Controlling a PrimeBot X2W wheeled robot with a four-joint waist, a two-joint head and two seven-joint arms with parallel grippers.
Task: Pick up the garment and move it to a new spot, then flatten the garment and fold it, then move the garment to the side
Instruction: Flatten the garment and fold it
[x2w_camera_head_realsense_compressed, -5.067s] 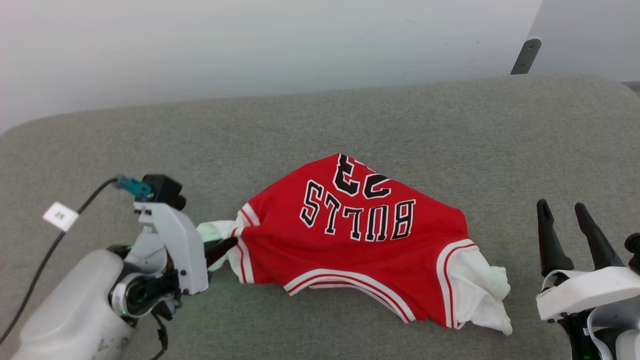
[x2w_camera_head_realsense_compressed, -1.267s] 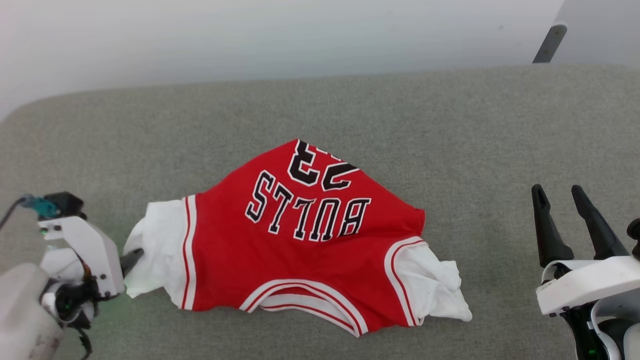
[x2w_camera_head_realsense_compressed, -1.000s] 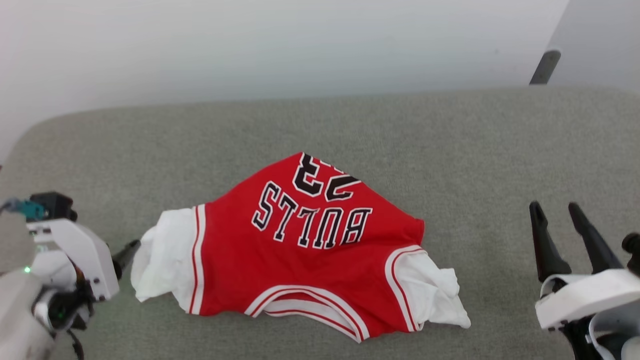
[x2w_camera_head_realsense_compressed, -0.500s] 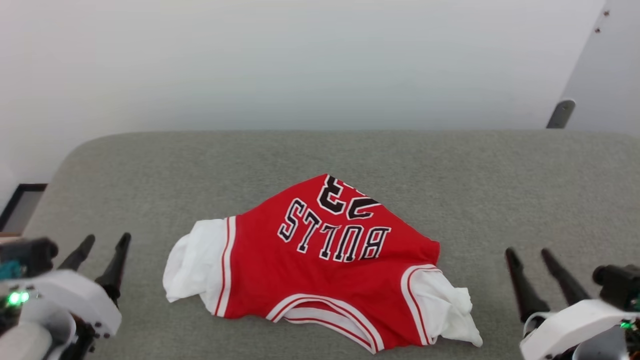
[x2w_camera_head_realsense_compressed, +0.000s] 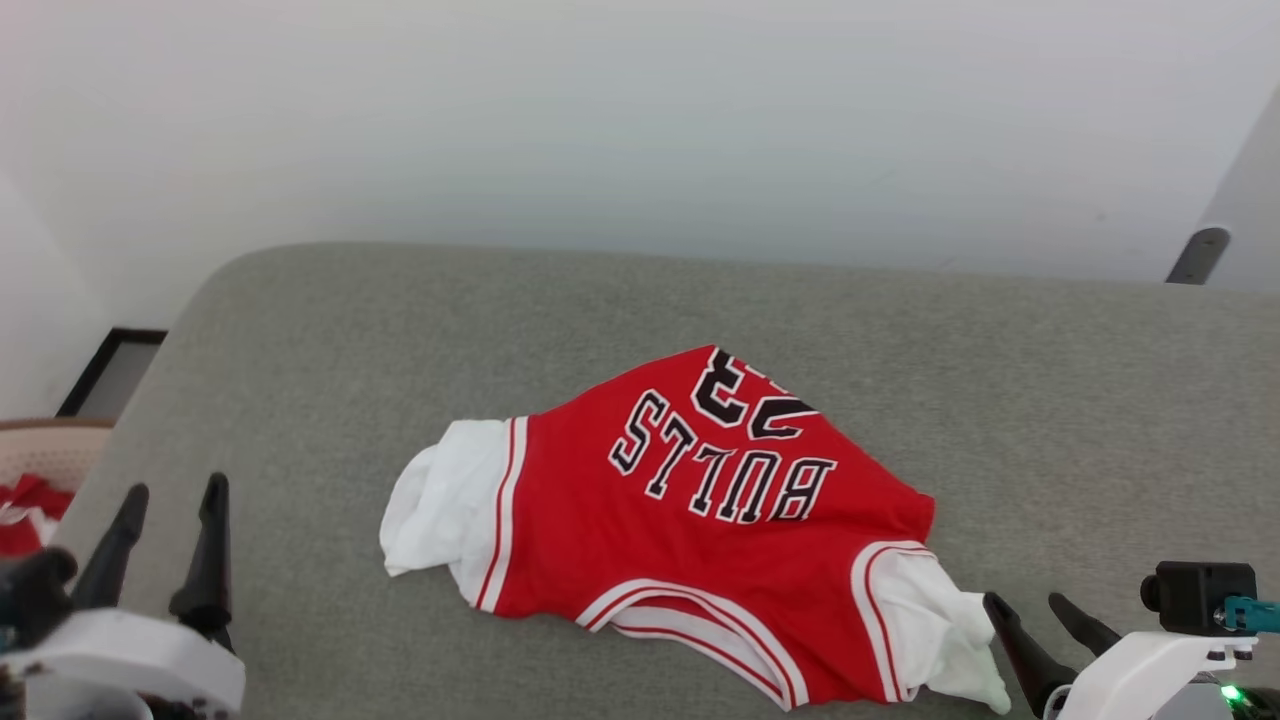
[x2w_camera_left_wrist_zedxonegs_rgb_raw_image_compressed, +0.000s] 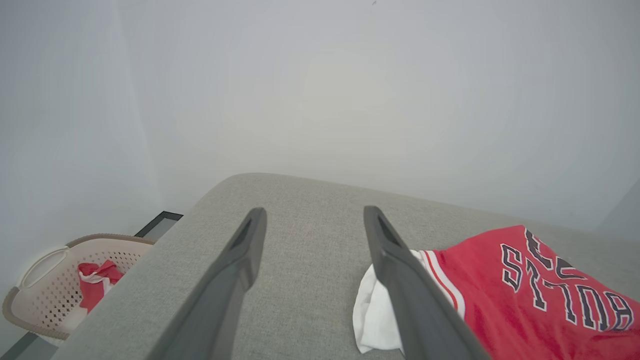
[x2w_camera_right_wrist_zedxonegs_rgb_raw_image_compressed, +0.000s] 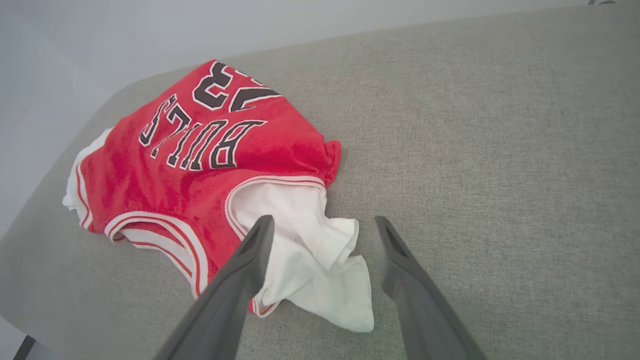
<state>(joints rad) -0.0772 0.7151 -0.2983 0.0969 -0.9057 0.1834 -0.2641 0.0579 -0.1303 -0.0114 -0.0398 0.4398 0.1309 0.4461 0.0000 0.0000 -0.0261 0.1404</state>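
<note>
One red jersey, the garment (x2w_camera_head_realsense_compressed: 700, 540), lay rumpled around the middle of the grey upholstered surface (x2w_camera_head_realsense_compressed: 380, 320). It was front side up, so the black, white-edged "BULLS" lettering and number read upside down from the head camera. White sleeves were bunched at both ends, and red-and-white striped trim ran along the armholes and the curved neckline. The left gripper (x2w_camera_head_realsense_compressed: 175, 487) sat well apart from the nearer sleeve, jaws spread wide with nothing in them. The right gripper (x2w_camera_head_realsense_compressed: 1022, 600) hung just beside the crumpled sleeve on the robot's right, fingers also wide apart and empty. Couldn't tell if a tip brushed the cloth. The surface looked like coarse woven fabric with a rounded corner. Off its left edge stood a pale perforated basket (x2w_camera_left_wrist_zedxonegs_rgb_raw_image_compressed: 45, 295) with some red cloth (x2w_camera_left_wrist_zedxonegs_rgb_raw_image_compressed: 97, 280) inside.
</note>
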